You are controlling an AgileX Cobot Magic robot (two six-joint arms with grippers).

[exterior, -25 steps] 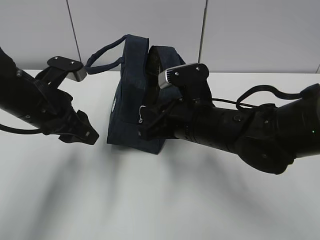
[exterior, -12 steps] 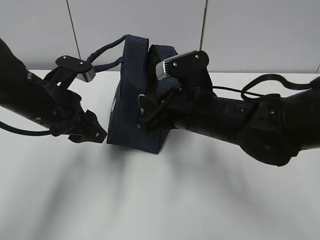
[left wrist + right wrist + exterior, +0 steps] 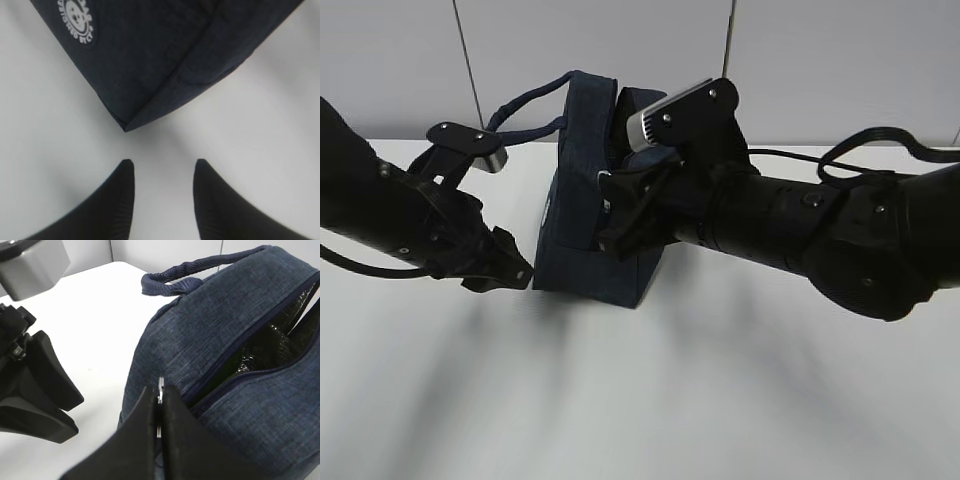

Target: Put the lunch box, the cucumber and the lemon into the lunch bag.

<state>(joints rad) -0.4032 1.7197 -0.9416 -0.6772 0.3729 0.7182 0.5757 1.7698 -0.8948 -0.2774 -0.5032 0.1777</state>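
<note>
The dark navy lunch bag (image 3: 578, 235) stands mid-table with its loop handles (image 3: 525, 100) hanging off to the left. Its top zipper is partly open and shows shiny black lining (image 3: 272, 337). My right gripper (image 3: 160, 389) is shut on the silver ring pull (image 3: 160, 384) at the near end of the zipper. My left gripper (image 3: 163, 162) is open and empty, just short of the bag's lower corner (image 3: 127, 127), below the white round logo (image 3: 77, 17). In the exterior view it sits low at the bag's left side (image 3: 515, 275). Lunch box, cucumber and lemon are out of view.
The white table (image 3: 640, 400) stretches in front of the bag, with grey wall panels (image 3: 820, 60) behind it. A black cable (image 3: 880, 140) loops over the right arm. The left arm's fingers (image 3: 47, 400) sit close to the bag's left side.
The right arm has moved up with the ring pull in its jaws. The left gripper has moved right, closer to the bag's lower corner.
</note>
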